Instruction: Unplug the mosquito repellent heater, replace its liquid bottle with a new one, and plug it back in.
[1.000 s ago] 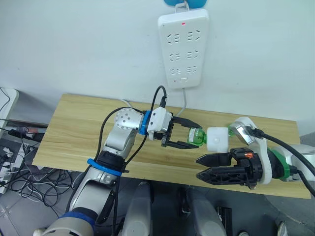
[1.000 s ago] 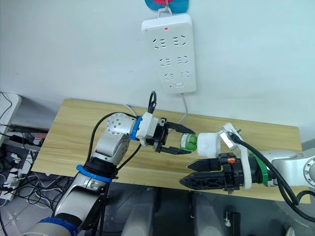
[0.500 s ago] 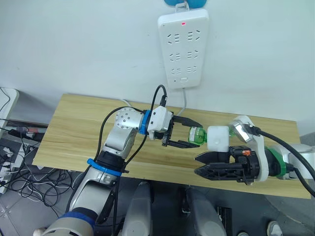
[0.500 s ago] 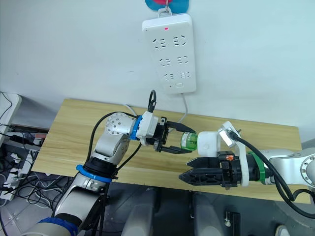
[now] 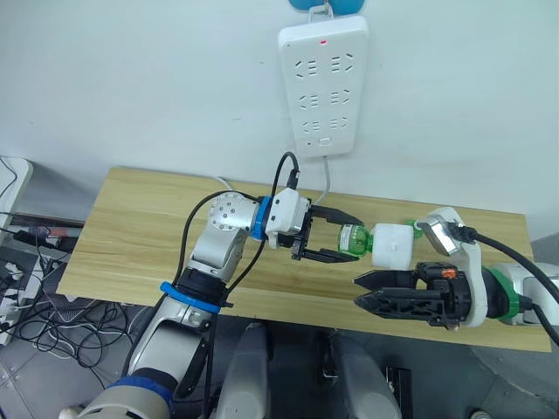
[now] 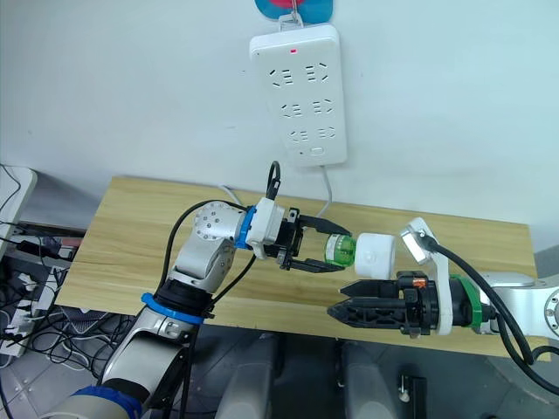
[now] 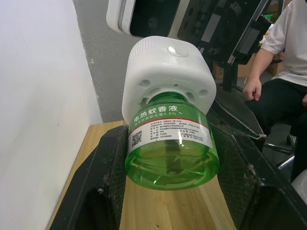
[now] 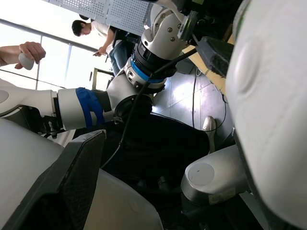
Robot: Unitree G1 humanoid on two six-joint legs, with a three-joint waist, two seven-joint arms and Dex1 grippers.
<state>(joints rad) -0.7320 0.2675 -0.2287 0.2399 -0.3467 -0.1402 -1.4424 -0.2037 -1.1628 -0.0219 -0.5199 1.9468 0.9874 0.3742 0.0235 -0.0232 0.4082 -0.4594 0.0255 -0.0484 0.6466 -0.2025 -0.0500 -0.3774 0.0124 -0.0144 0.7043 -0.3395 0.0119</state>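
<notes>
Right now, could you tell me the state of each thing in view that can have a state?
mosquito repellent heater: unplugged, held over the table, bottle fitted in it
green liquid bottle: seated in the heater, gripped at its base, liquid inside
power strip: hanging on the wall, red light on, sockets free
left claw: shut on the bottle
right claw: wide open, empty, beside the heater

The heater (image 7: 167, 72) hides the green bottle's (image 7: 170, 143) neck; its prongs face away, unseen.
</notes>
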